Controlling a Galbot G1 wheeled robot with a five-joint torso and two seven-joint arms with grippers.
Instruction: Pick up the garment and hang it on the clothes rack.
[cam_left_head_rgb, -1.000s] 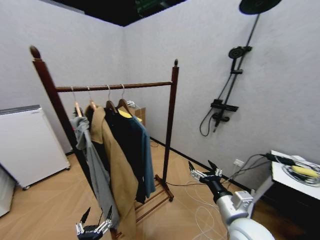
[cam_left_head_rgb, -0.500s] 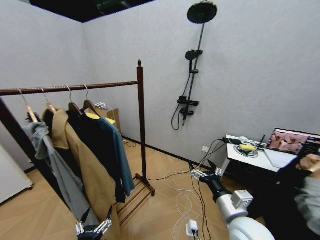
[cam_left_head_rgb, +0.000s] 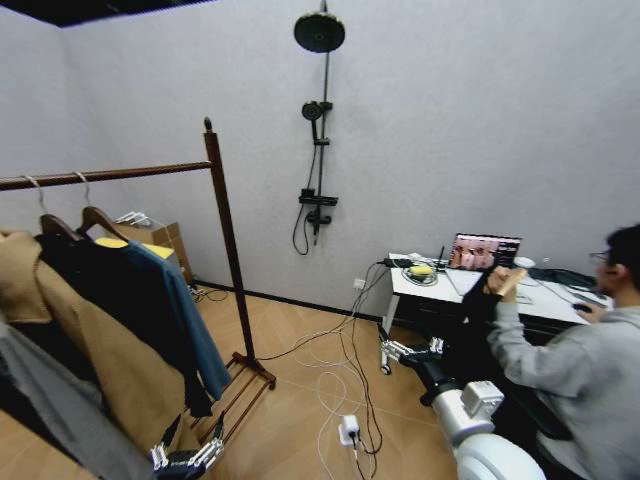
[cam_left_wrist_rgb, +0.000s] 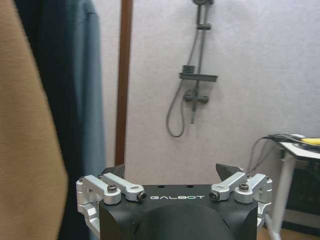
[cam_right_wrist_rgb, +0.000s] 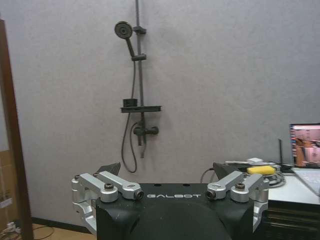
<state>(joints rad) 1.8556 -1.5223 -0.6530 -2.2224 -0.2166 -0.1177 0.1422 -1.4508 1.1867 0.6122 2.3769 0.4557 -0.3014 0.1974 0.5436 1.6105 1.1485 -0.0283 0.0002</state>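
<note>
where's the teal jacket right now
In the head view the garment hangs at the left on the clothes rack, nearest its right-hand post, with the black garment beside it on the far side from that post.

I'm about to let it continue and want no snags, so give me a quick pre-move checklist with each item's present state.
1. Left gripper empty and open: ok; it sits low beside the hanging clothes.
2. Right gripper empty and open: ok; it is held out in front, facing the wall shower.
3. The garment on the clothes rack: ok; it hangs by its hanger from the bar, next to the black garment.
4. Floor path free: not ok; cables and a plug strip lie on the floor ahead.
5. Space to the right free: not ok; a person sits at the desk close to the right arm.
</note>
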